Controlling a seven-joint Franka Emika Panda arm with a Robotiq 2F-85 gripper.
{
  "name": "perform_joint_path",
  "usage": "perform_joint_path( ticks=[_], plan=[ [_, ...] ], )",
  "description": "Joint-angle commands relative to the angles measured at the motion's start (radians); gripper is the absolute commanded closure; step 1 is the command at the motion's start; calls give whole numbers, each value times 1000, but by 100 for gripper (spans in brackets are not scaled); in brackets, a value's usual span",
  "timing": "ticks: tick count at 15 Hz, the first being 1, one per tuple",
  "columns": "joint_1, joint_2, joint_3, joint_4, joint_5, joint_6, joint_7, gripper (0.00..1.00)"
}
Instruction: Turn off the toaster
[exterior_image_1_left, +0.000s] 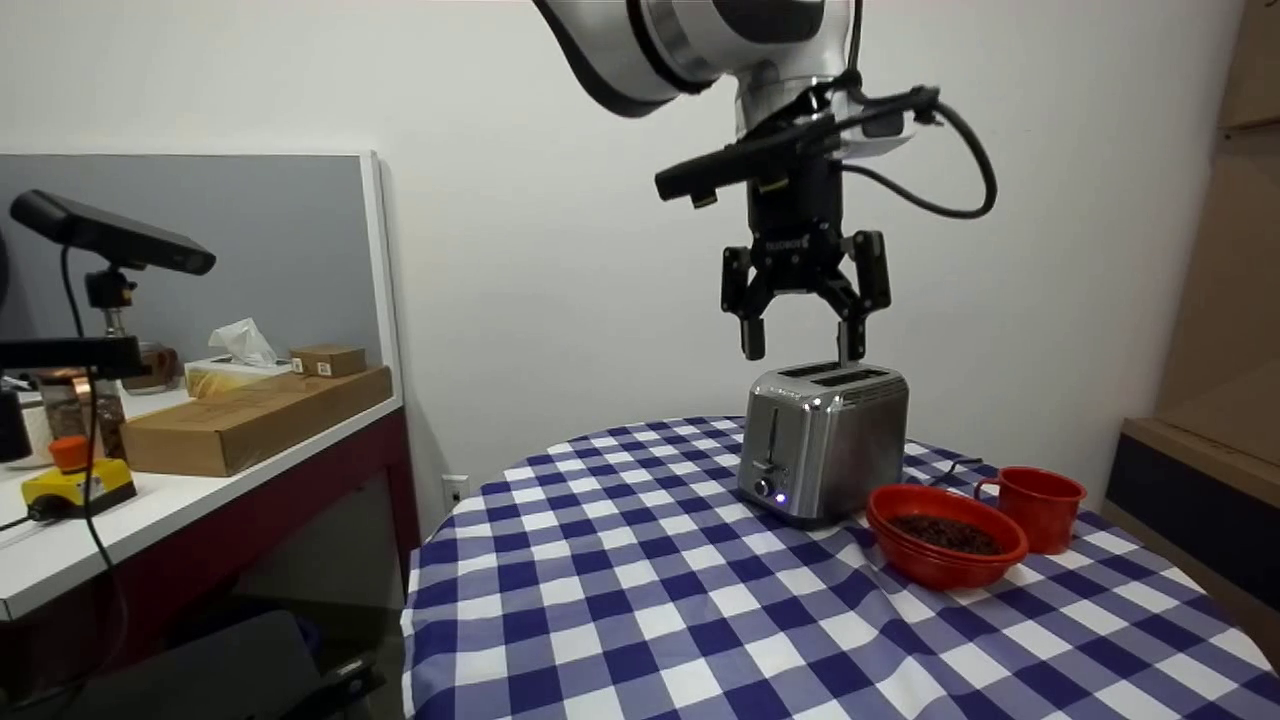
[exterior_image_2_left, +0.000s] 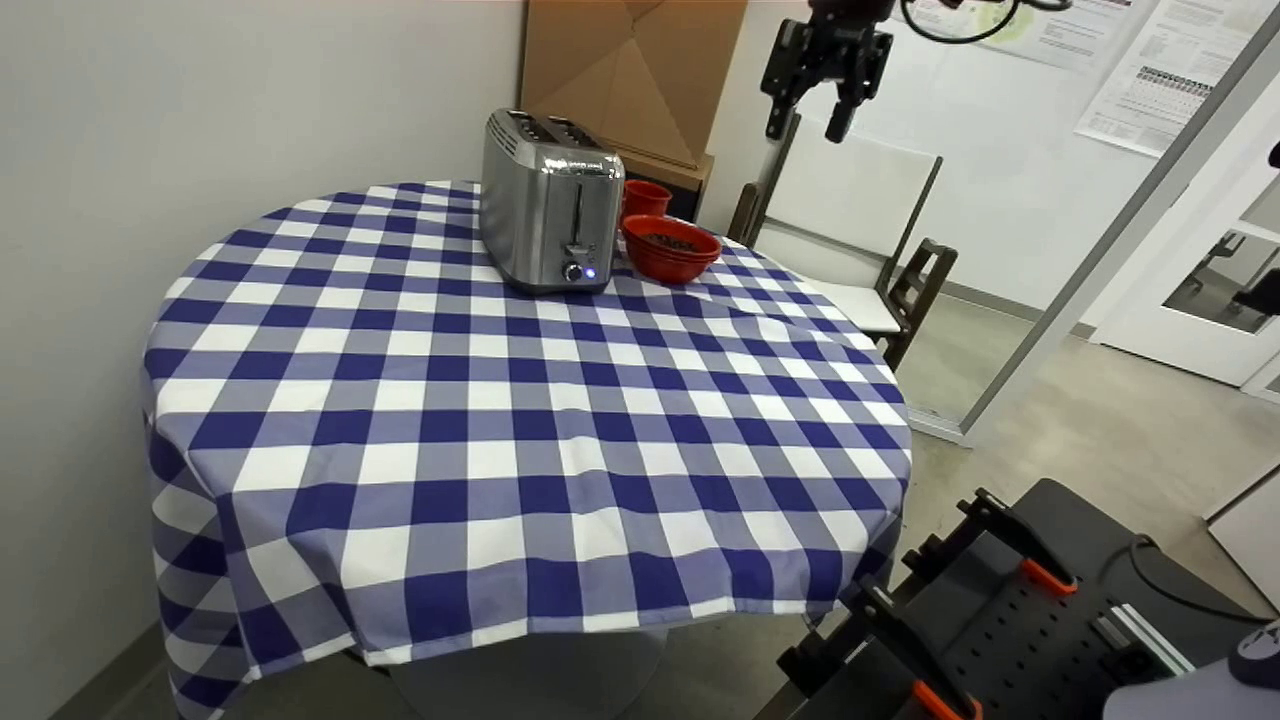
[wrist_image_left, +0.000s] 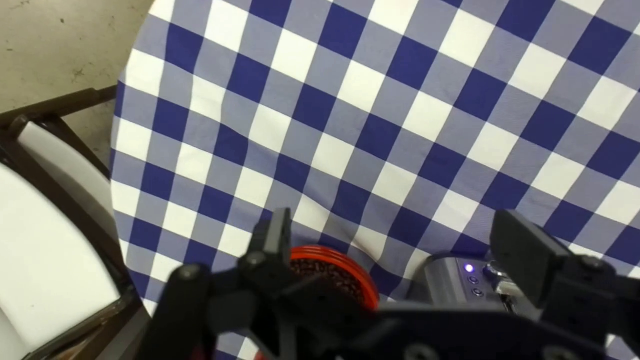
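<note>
The silver toaster (exterior_image_1_left: 855, 440) stands upright on the checkered tablecloth; it also shows in an exterior view (exterior_image_2_left: 545, 200) and partly in the wrist view (wrist_image_left: 442, 285). Its front panel has a slot with a lever (exterior_image_2_left: 578, 249) low down, a round knob (exterior_image_1_left: 764, 487) and a lit bluish light (wrist_image_left: 469, 268). My gripper (exterior_image_1_left: 802, 338) is open and empty, apart from the toaster and higher than its top in an exterior view (exterior_image_2_left: 808, 124). In the wrist view, the right finger of the gripper (wrist_image_left: 392, 225) covers part of the toaster's front.
Stacked red bowls (exterior_image_1_left: 945, 565) holding dark bits stand beside the toaster, with a red mug (exterior_image_1_left: 1045, 510) behind them. A cord (exterior_image_1_left: 955, 468) lies behind the toaster. A wall (exterior_image_1_left: 560, 250) rises behind the table. A chair (exterior_image_2_left: 840, 200) stands past the table's edge.
</note>
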Motion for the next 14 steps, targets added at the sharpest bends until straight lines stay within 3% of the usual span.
perform_joint_path(
  ticks=[1, 7, 14],
  plan=[
    [20, 135, 7, 55, -36, 112, 69, 0],
    [71, 332, -24, 121, -118, 290, 201, 0],
    [144, 494, -78, 194, -112, 425, 286, 0]
  ],
)
